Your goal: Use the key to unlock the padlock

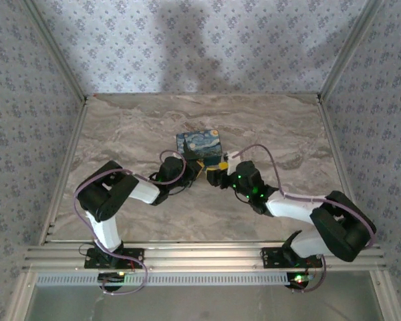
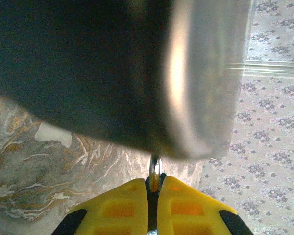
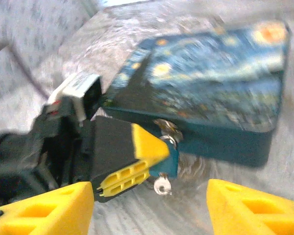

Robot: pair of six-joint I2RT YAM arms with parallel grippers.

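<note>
— Looking out from the right wrist, which way does the padlock (image 3: 170, 154) lie?

— Straight ahead of the right gripper (image 3: 149, 196), hanging at the front edge of the painted box (image 3: 210, 83). The left gripper (image 2: 153, 183) has its fingers pinched shut on it.

— And the key (image 3: 161, 186)?

— I take it to be the small silvery piece poking down below the lock, its long axis roughly vertical, though blur leaves doubt. The right jaws stand wide apart and empty, and the key shows between them, so the right arm looks best placed to grasp it.
</note>
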